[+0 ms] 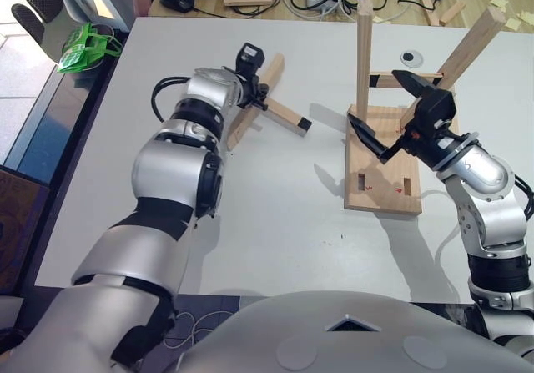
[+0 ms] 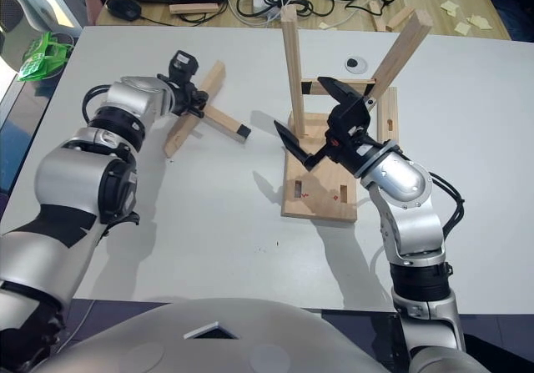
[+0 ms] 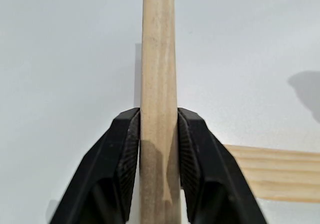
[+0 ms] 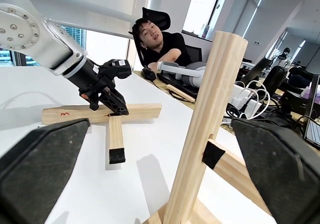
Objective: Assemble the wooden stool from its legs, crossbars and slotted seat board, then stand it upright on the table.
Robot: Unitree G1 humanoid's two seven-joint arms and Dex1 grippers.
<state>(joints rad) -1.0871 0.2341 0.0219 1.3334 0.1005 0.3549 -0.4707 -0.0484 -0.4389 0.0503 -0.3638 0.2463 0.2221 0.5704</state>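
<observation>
The left gripper [image 1: 255, 99] is clamped on the long bar [image 1: 265, 88] of a T-shaped pair lying left of centre on the white table [image 1: 250, 239]. The grip is close to the joint where the short bar [image 1: 288, 121], black at its free end, branches off to the right. The left wrist view gives the grip close up: both ribbed pads [image 3: 125, 149] press flat on opposite faces of the bar, which runs straight out from between them.

The right gripper [image 1: 375, 98] is spread wide over the far part of the seat board [image 1: 384, 191], which lies flat right of centre. From the right wrist view the upright leg [image 4: 200, 129] stands between the two pads, apart from both. A black-tipped crossbar [image 4: 235, 169] enters its side. The head views add the tilted leg [image 1: 471, 43], leaning right at the crossbar's other end.

The left arm stretches from the near left edge toward the far centre, bent at the elbow. The right arm rises at the near right, its forearm angled left and away.

A small round white object [image 1: 410, 57] lies on the table beyond the seat board.
</observation>
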